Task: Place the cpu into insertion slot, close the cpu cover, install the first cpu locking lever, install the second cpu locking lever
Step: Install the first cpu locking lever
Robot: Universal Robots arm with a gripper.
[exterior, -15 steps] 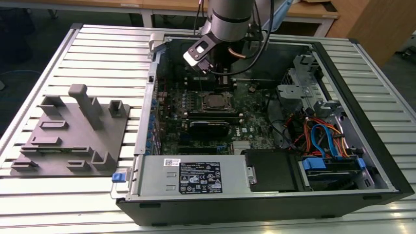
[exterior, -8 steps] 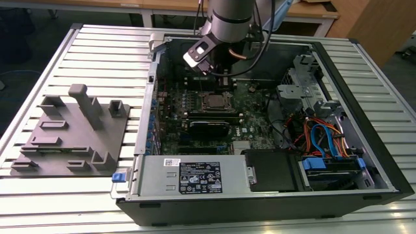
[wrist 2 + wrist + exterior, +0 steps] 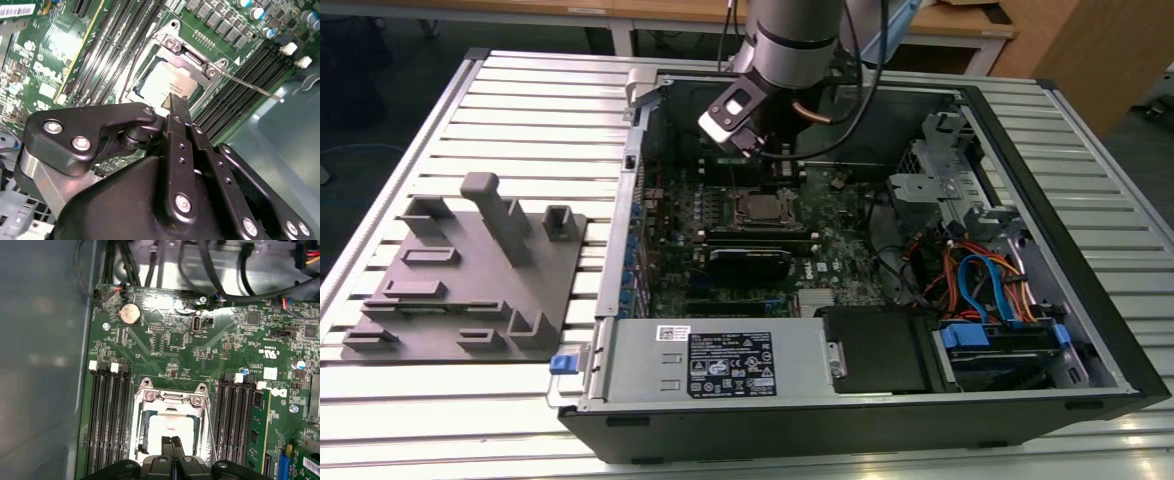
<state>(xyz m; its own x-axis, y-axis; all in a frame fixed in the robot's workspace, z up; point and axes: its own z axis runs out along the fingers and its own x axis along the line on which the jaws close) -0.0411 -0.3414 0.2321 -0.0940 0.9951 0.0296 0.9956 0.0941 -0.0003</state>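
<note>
Slatted metal table (image 3: pixel 520 110) carried the open computer case (image 3: pixel 854 425). Inside, the gripper (image 3: pixel 172 444) hung with jaws pressed together, empty, just over the cpu (image 3: pixel 170 426) — seated in the insertion slot (image 3: pixel 141 434), the cpu cover (image 3: pixel 172 398) framing it — 1 thin lever (image 3: pixel 250 87) angled free.

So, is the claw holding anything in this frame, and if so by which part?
Nothing is held. The claw is shut with nothing between its tips, poised over the cpu, which lies framed by the cpu cover.
</note>
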